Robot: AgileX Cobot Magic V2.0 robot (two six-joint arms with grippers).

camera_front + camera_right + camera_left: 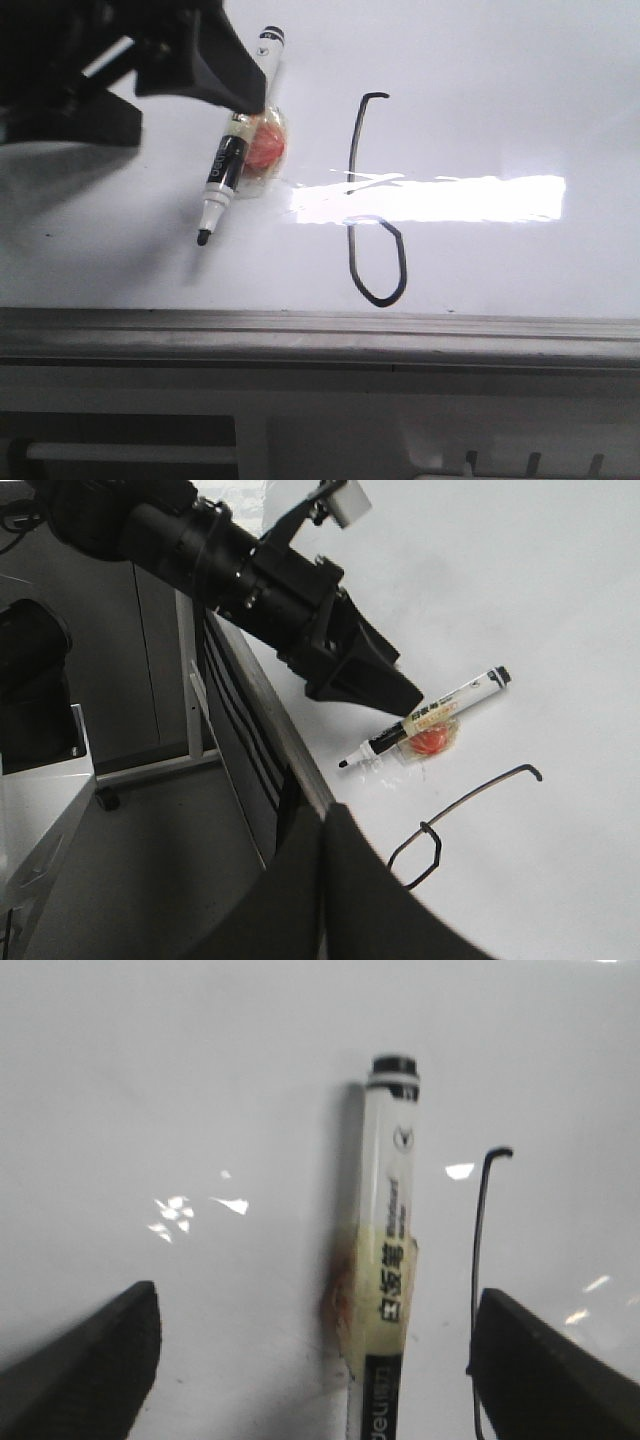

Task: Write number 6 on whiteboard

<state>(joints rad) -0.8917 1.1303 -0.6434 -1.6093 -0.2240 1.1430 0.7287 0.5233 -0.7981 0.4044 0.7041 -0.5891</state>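
Note:
The whiteboard is glossy white and fills most of the front view. The number 6 is drawn on it in thin black line, with a top hook and a bottom loop; it also shows in the right wrist view, and its stem shows in the left wrist view. A black-and-white marker pen lies uncapped on the board to the left of the 6. My left gripper is open just above the marker, one finger on each side, not touching it. My right gripper is shut and empty near the board's edge.
A grey edge rail runs along the board's near side. A bright rectangular glare crosses the 6. An orange lump under clear tape is stuck to the marker. Off the board's edge, the right wrist view shows grey floor and dark equipment.

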